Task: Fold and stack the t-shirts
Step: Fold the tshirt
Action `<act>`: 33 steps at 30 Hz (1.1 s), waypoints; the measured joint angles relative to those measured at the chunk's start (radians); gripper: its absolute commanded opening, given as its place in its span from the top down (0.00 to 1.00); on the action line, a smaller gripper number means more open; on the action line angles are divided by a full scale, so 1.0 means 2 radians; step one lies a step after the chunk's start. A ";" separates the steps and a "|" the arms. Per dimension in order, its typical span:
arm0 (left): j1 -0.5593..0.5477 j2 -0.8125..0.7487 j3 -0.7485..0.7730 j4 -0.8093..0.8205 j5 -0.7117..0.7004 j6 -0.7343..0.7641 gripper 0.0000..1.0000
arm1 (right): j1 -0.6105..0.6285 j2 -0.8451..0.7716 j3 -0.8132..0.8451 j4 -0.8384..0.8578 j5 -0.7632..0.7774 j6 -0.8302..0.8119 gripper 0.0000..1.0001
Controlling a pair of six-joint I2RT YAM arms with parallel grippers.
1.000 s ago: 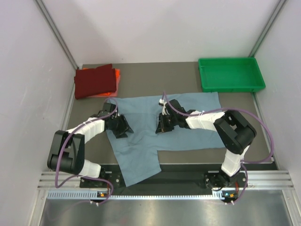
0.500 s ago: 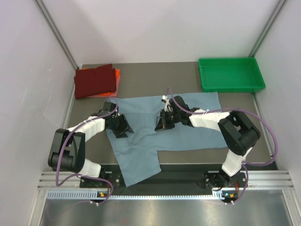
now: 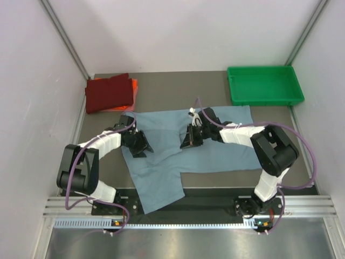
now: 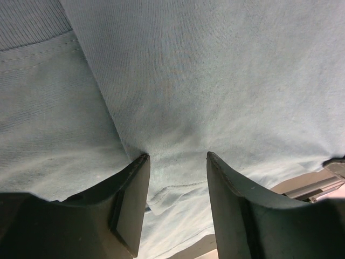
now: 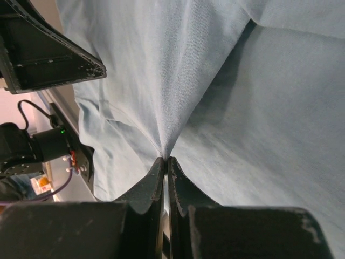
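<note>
- Grey-blue t-shirt [image 3: 215, 148] is spread flat at mid-bench [image 3: 178, 91]; the dark red t-shirt [image 3: 109, 93] is lying over the orange bin at the far left corner
- Right end effector [image 5: 165, 160] is closed on a pinch of the cloth, from which a taut ridge is drawn
- Left end effector [image 4: 175, 159] is parted and pressed onto the fabric, with nothing clamped
- Judged next: the pinch should be let go by the right, so the fold is laid straight

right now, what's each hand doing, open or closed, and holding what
Left hand: open, its tips down on the dusty grey-blue cloth t-shirt.
Right hand: closed, pinching a raised fold of the same t-shirt.
</note>
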 measured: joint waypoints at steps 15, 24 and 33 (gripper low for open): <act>-0.001 0.002 0.008 -0.010 -0.002 0.007 0.46 | -0.016 0.004 0.000 -0.039 -0.007 -0.002 0.80; -0.002 -0.047 0.032 -0.064 -0.048 0.031 0.45 | -0.015 -0.001 0.027 -0.112 0.042 -0.025 0.83; -0.009 -0.097 0.016 -0.060 -0.016 0.027 0.46 | 0.010 -0.002 0.053 -0.087 0.053 -0.020 0.75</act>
